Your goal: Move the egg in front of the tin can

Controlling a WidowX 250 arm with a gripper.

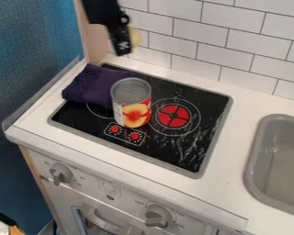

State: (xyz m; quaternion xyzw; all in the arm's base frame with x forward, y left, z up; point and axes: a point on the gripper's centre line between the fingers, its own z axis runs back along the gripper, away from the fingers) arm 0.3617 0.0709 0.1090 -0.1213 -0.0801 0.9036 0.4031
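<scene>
One camera faces down at a slant over stovetop and sink.

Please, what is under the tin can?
The tin can stands upright on the black stove top, which shows around its base. The part directly underneath is covered.

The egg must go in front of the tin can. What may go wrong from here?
The pale yellow rounded thing, likely the egg, is partly hidden by the black gripper; if loosely held, it may fall.
The red-labelled round tin can stands between gripper and goal, so a low path might knock it.
The smooth black stovetop has little room before the can; the egg might roll off its front edge.
</scene>
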